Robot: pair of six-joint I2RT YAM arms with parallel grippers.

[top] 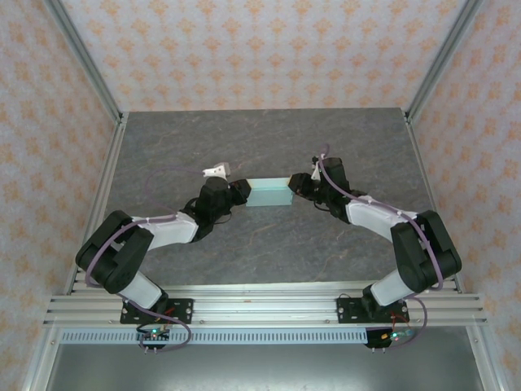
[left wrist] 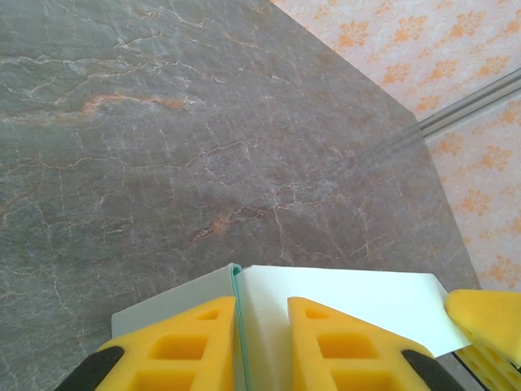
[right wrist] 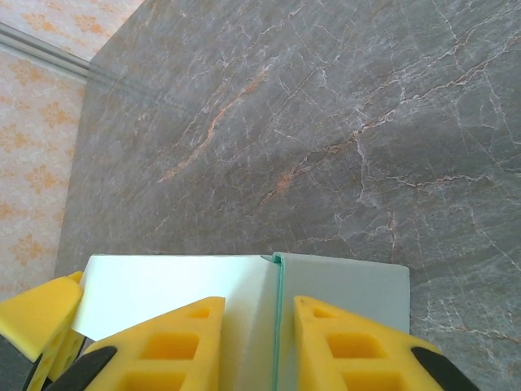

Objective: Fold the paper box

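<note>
Paper box lies at the middle of the grey, marble-patterned counter, a small pale mint-blue oblong set crosswise between the two arms, its long side running left to right. The left tool meets its left end and the right tool meets its right end, so the paper box is bracketed from both sides

In the left wrist view the left tool's yellow fingers stand a narrow way apart over the near end of the box. A thin upright wall of card, teal along its cut rim, rises in the gap. The finger on the left of that view sits right against it, while the other stands off with a strip of pale card showing between. The jaws are only slightly parted, straddling the wall and not pressed together on it. At the lower right corner of that view a yellow fingertip of the right tool overlaps the box's far end

The right wrist view mirrors this. The right tool's fingers are also slightly parted, and the teal-rimmed wall stands between them, closer to the finger on the right, with pale card visible on either side of it. At the lower left a fingertip of the left tool sits at the box's far end
</note>
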